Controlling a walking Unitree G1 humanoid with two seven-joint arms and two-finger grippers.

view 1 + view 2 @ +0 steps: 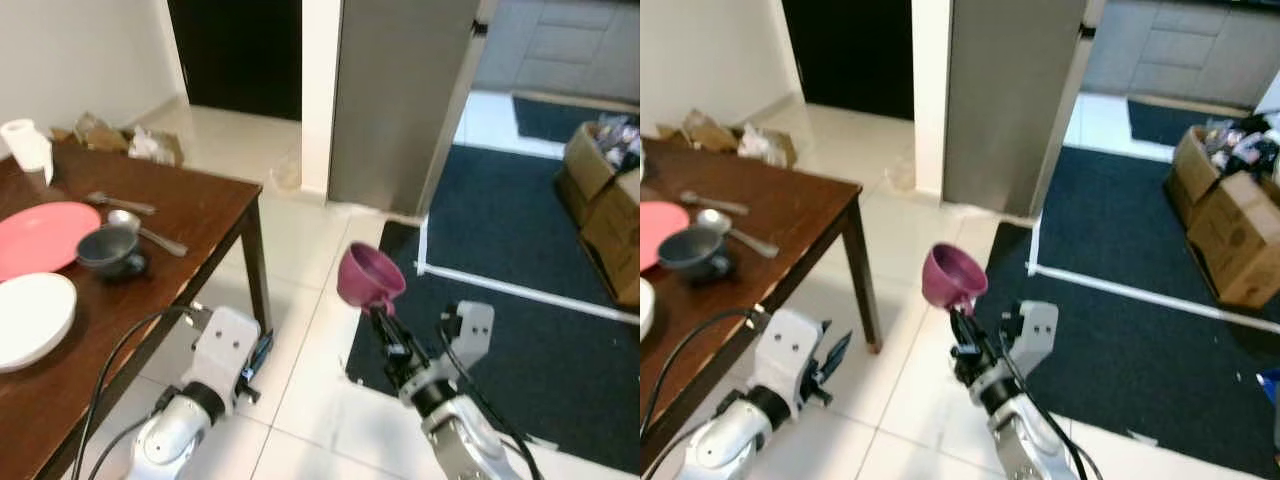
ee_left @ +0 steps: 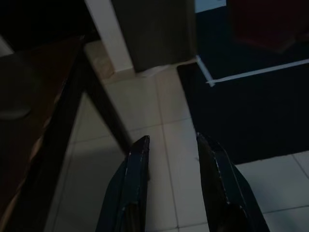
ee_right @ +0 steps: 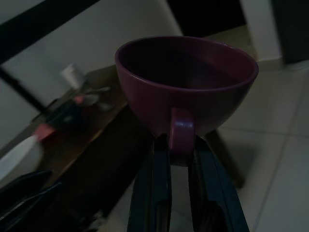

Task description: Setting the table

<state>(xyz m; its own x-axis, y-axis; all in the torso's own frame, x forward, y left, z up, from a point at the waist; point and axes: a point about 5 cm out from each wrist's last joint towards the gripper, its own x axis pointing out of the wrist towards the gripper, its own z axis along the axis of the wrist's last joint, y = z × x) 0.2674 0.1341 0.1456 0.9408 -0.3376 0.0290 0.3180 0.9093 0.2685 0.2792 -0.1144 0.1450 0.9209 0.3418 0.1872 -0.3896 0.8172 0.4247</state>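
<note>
Nearest, the right gripper (image 1: 378, 312) holds up a glossy purple cup (image 1: 369, 278) over the pale floor tiles, its two black fingers (image 3: 157, 188) pinched on the cup's small loop handle, the round bowl of the cup sitting just above the fingertips and its mouth tipped a little away from the table. On the left, the left gripper (image 2: 170, 141) hangs low beside the near corner of the table, its fingers spread with bare tile showing between them. The dark wooden table (image 1: 190, 215) carries a white bowl (image 1: 30, 318) at the near edge, then a flat pink plate (image 1: 40, 236), a small dark grey cup (image 1: 108, 248), a metal spoon (image 1: 135, 227) and a fork (image 1: 118, 203), with a white paper roll (image 1: 26, 146) farthest back. To the right lies a dark blue carpet (image 1: 520, 300), and far right stand cardboard boxes (image 1: 605, 205) with packets inside.
</note>
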